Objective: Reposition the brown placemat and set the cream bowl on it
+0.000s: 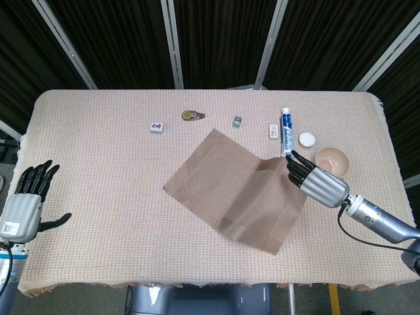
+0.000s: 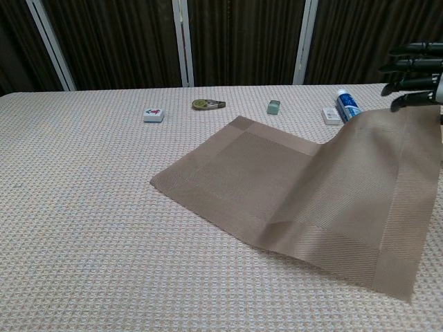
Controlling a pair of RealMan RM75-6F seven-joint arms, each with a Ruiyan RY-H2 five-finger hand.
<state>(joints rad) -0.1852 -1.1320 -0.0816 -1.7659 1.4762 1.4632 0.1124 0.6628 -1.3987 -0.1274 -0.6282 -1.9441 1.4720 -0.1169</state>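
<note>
Under right hand (image 1: 318,183): brown placemat (image 1: 233,189) edge, lifted.

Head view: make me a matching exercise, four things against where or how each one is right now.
Things:
1. placemat
2. bowl
3. left hand
4. toothpaste

States:
A. open, over the table's left edge
B. on the table, just beyond the right hand
C. one side lifted by the right hand
D. lying between a white block and a white round lid

Pairs: 1-C, 2-B, 3-A, 4-D
</note>
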